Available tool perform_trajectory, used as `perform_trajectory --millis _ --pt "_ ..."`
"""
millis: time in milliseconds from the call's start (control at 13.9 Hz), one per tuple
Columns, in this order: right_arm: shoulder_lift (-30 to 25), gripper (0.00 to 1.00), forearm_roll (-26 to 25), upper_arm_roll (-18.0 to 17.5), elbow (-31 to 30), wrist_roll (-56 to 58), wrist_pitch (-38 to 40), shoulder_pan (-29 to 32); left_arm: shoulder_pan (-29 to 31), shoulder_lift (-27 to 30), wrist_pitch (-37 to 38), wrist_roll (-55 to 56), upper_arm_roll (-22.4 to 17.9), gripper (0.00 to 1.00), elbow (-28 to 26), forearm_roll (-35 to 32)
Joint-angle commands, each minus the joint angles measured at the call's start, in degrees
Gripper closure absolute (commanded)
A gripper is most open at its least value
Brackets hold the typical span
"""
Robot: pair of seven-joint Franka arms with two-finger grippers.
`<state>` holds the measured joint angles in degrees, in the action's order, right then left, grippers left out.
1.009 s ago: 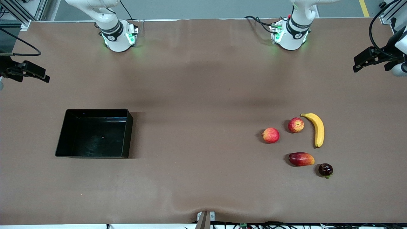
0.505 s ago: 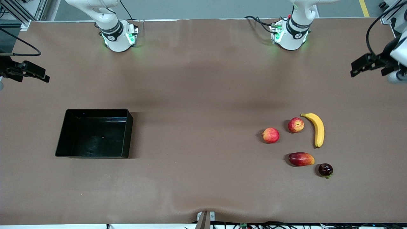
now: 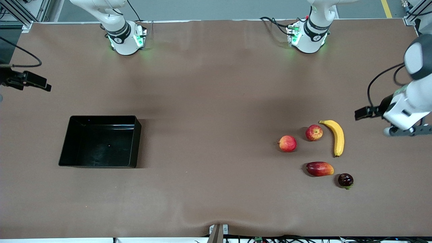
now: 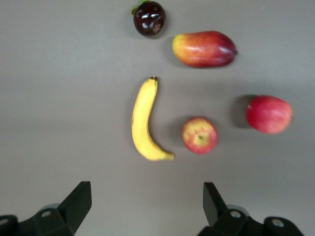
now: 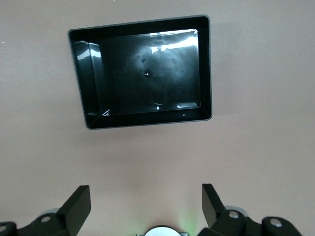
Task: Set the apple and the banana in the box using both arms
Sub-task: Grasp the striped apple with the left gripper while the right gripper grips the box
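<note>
Two pincers (image 4: 146, 204) (image 5: 146, 204) gape empty: left over curved banana (image 3: 336, 136), right over glossy rectangular box (image 3: 136, 141).

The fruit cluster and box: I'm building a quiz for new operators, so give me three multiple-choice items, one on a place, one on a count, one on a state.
1. What lies right beside the apple?
A. the box
B. the banana
C. a cable

2. How many fruits lie on the table?
A. three
B. five
C. seven

3. What is in the box?
A. nothing
B. the banana
C. the apple

Answers:
1 B: the banana curves next to the apple, at the left arm's end of the table.
2 B: banana, apple, pinkish fruit, mango and dark fruit.
3 A: only its bare black floor shows below the open right gripper; the open left gripper hangs above the fruit.
</note>
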<state>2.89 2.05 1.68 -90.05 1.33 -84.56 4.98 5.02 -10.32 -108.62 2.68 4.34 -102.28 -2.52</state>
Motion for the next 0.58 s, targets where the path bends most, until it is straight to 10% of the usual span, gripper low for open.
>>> perform_trajectory --millis 0,505 --pt "1.8 0.00 -0.2 -0.6 -3.4 3.8 -5.6 2.6 0.7 -0.3 -10.0 0.4 0.2 0.00 -7.3 0.0" --pt "10.1 0.00 -0.1 -0.6 -8.7 6.7 -19.9 4.2 -0.4 -7.3 -23.5 3.7 1.8 0.00 -13.7 0.9"
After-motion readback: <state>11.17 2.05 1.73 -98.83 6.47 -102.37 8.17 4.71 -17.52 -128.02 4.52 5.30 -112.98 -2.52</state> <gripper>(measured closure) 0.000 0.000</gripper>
